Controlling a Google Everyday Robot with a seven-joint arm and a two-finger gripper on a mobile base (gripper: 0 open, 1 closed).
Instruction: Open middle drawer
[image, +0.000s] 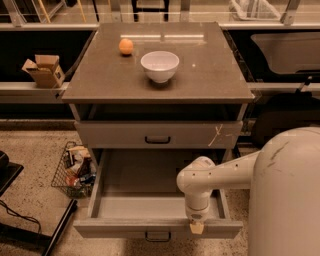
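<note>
The middle drawer (125, 227) is pulled far out of the cabinet, showing its deep grey tray (145, 180). Its plain front faces the camera with a small black bar handle (157, 236) at centre. My gripper (196, 227) points straight down at the drawer's front edge, right of the handle, on the end of my white arm (220, 175), which reaches in from the right. Above it, a closed taller drawer front (125, 135) carries a pale crossed mark (217, 134).
On the cabinet top (220, 75) stand a white bowl (160, 65) and an orange (126, 46). A wire basket of items (75, 170) sits on the floor left of the drawer. A cardboard box (44, 70) rests on the left shelf. My white body (287, 200) fills the lower right.
</note>
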